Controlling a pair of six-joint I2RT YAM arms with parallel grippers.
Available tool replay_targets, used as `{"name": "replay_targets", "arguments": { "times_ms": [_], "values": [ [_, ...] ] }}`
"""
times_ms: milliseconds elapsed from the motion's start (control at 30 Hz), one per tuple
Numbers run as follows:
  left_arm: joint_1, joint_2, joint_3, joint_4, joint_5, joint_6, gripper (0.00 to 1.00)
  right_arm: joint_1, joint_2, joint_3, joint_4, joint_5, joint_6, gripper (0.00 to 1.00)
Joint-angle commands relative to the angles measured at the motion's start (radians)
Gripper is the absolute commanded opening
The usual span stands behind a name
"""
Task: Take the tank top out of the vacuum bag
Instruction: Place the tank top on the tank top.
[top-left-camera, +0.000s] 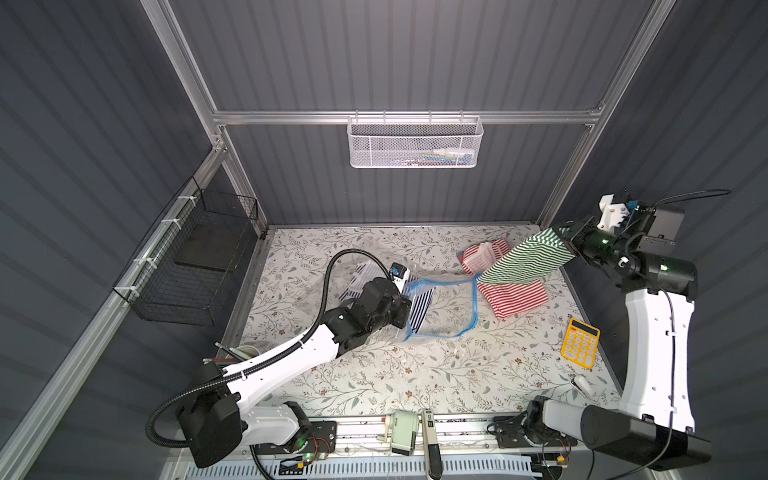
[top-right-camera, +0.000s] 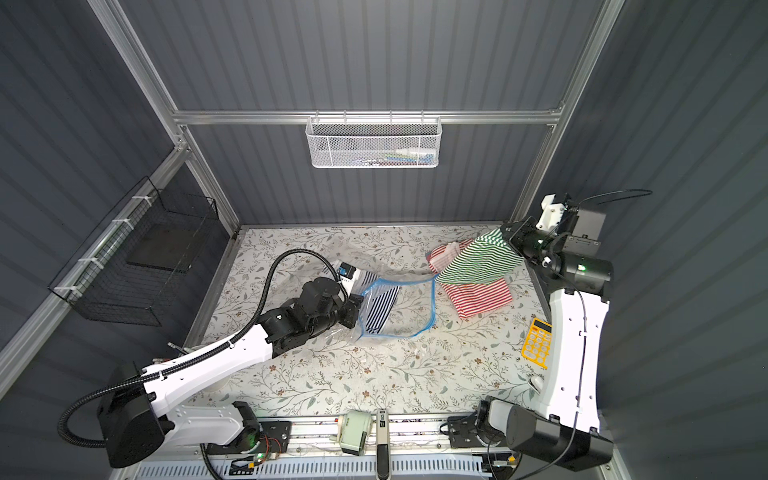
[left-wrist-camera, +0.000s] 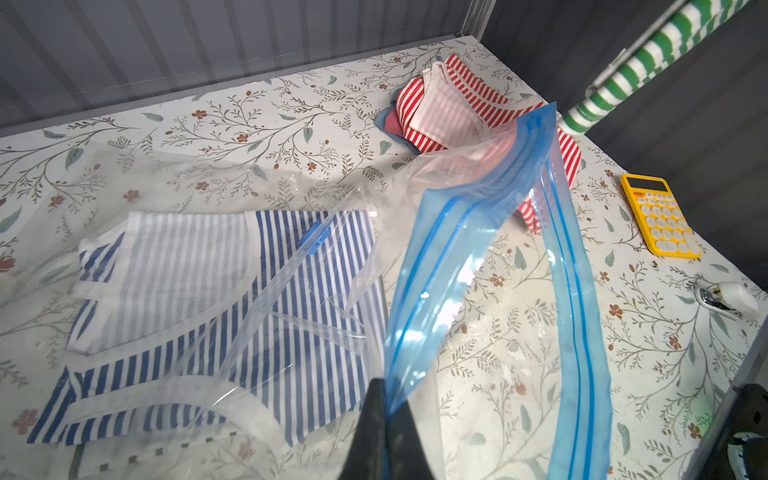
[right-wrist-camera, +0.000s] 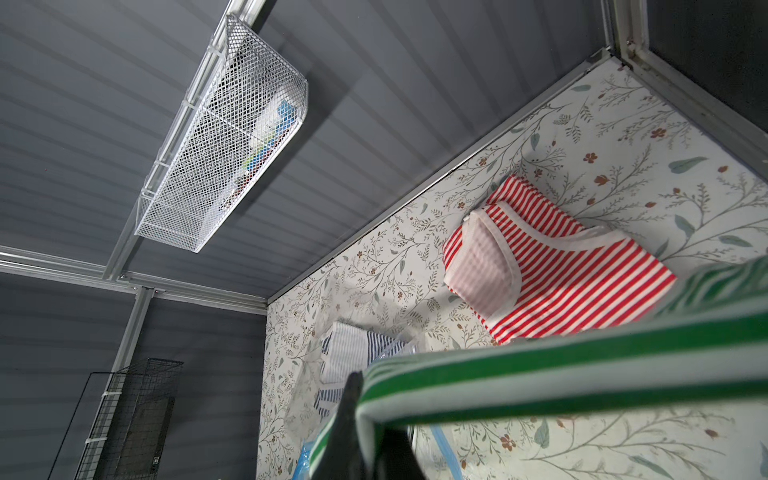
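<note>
The vacuum bag (top-left-camera: 475, 303) (top-right-camera: 433, 307) lies mid-table, clear and crinkly, its blue zip strip (left-wrist-camera: 465, 232) spread into an open loop. My left gripper (top-left-camera: 405, 309) (left-wrist-camera: 384, 390) is shut on the strip's near-left edge. A blue-and-white striped tank top (top-left-camera: 419, 307) (left-wrist-camera: 291, 299) lies inside the bag. My right gripper (top-left-camera: 567, 245) (right-wrist-camera: 365, 399) is raised at the back right and shut on a green-and-white striped tank top (top-left-camera: 528, 259) (right-wrist-camera: 582, 361). This top hangs in the air, its low corner by the bag's far right corner. A red-and-white striped tank top (top-left-camera: 515, 297) (right-wrist-camera: 561, 282) lies on the table beneath it.
A yellow calculator (top-left-camera: 580, 343) and a small white object (top-left-camera: 584, 384) lie near the right edge. A white mesh basket (top-left-camera: 415, 141) hangs on the back rail and a black wire basket (top-left-camera: 195, 266) on the left wall. A cup with pens (top-left-camera: 245, 353) stands under my left arm.
</note>
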Motion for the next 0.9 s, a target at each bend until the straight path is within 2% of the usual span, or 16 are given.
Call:
{"name": "replay_targets", "arguments": {
  "times_ms": [0, 500, 867],
  "values": [
    [-0.006, 0.001, 0.002, -0.019, -0.023, 0.021, 0.0, -0.004, 0.008, 0.0, 0.062, -0.002, -0.019, 0.0],
    [-0.005, 0.023, 0.032, -0.034, -0.025, 0.033, 0.0, -0.004, 0.079, 0.0, 0.16, -0.01, -0.056, 0.0],
    [-0.005, 0.037, 0.038, -0.037, -0.031, 0.041, 0.0, -0.005, 0.082, -0.064, 0.282, 0.022, -0.082, 0.0]
  ]
}}
